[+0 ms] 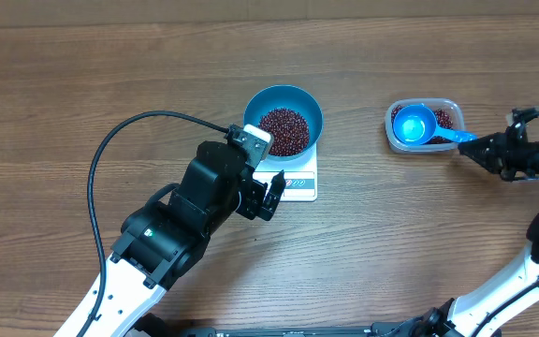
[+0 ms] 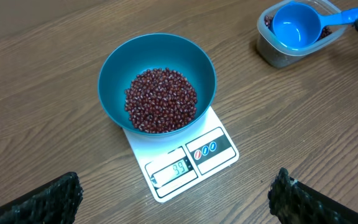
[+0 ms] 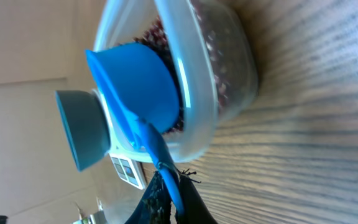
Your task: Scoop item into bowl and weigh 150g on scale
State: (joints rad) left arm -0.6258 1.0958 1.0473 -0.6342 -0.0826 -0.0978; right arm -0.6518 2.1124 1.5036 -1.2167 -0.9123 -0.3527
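The blue bowl (image 1: pixel 255 105) (image 2: pixel 114 74) stands on the white scale (image 1: pixel 299 184) (image 2: pixel 219 149) and holds a heap of red-brown beans (image 1: pixel 284 131) (image 2: pixel 161 99). The scale's display reads 39. My left gripper (image 1: pixel 268 197) (image 2: pixel 176 202) hovers open just in front of the scale, with nothing between its fingers (image 2: pixel 48 202). At the right, my right gripper (image 1: pixel 480 150) (image 3: pixel 169 186) is shut on the handle of the blue scoop (image 1: pixel 413 123) (image 3: pixel 135 81). The scoop's cup looks empty and rests in the clear container (image 1: pixel 447 105) (image 3: pixel 222 74), over more beans (image 1: pixel 444 119).
A black cable (image 1: pixel 110 159) loops over the wooden table left of the left arm. The container sits about a bowl's width to the right of the scale.
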